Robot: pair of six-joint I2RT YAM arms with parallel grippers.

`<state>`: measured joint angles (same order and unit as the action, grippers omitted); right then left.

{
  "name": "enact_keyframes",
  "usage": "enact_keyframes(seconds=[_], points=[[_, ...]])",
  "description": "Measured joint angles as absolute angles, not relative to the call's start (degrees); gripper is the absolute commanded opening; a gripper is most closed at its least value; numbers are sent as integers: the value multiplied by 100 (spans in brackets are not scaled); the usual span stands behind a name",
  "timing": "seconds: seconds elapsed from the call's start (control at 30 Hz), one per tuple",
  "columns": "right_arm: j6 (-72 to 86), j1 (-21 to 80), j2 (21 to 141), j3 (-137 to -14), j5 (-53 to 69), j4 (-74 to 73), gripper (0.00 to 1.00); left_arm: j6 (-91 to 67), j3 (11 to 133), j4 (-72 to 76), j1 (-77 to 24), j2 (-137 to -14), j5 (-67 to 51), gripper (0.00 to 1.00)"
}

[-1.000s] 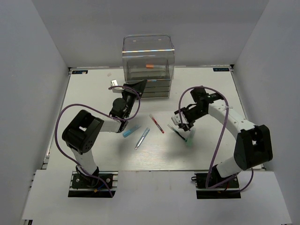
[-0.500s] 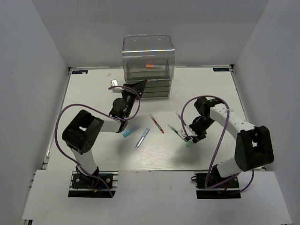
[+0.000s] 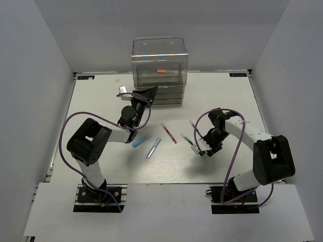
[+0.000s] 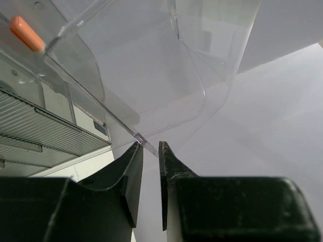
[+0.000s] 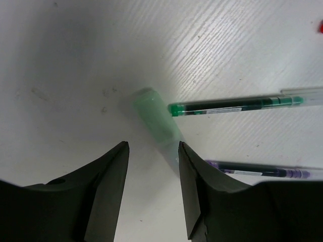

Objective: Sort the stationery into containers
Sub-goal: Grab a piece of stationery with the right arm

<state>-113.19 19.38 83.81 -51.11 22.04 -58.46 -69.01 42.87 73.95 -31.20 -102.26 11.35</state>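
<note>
The clear drawer unit (image 3: 159,60) stands at the back with an orange marker (image 3: 161,71) in its top tray; the marker also shows in the left wrist view (image 4: 28,34). My left gripper (image 3: 150,92) (image 4: 150,145) is at the unit's front left, jaws nearly closed on the rim of a clear tray (image 4: 151,80). My right gripper (image 3: 204,147) (image 5: 153,147) is open, low over the table, straddling the near end of a mint-green marker (image 5: 156,121). A green pen (image 5: 237,105) and a dark purple pen (image 5: 257,172) lie just beside it.
A blue marker (image 3: 141,140), a silvery-blue pen (image 3: 153,148) and a red pen (image 3: 168,132) lie on the table (image 3: 101,101) between the arms. The grey lower trays (image 4: 45,131) sit under the clear tray. White walls enclose the table.
My right gripper has moved toward the near edge and down, from above the pens to around the mint-green marker. The left arm has not moved.
</note>
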Motion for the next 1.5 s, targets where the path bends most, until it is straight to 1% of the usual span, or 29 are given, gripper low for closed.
enact_keyframes(seconds=[0.2, 1.03, 1.13, 1.23, 1.37, 1.4, 1.47, 1.5], points=[[-11321, 1977, 8381, -5111, 2222, -5653, 54, -6899, 4281, 7415, -3120, -10226, 1135, 31], [-11338, 2377, 8659, -4860, 1769, -5218, 54, -6899, 4281, 7417, -3120, -10226, 1135, 31], [-11338, 2427, 8674, -4768, 1723, -5175, 52, -6899, 4278, 7417, -3120, -10226, 1135, 31], [-11338, 2477, 8680, -4713, 1682, -5107, 48, -6899, 4281, 7417, -3120, -10226, 1146, 31], [-11330, 2517, 8689, -4713, 1651, -5105, 32, -6899, 4281, 7415, -3120, -10224, 1155, 31], [-11340, 2519, 8691, -4713, 1653, -5100, 26, -6899, 4281, 7417, -3120, -10226, 1155, 31], [-11340, 2521, 8698, -4724, 1647, -5096, 21, -6899, 4281, 7417, -3120, -10226, 1155, 31], [-11343, 2521, 8702, -4729, 1645, -5098, 16, -6901, 4281, 7417, -3120, -10226, 1155, 31]])
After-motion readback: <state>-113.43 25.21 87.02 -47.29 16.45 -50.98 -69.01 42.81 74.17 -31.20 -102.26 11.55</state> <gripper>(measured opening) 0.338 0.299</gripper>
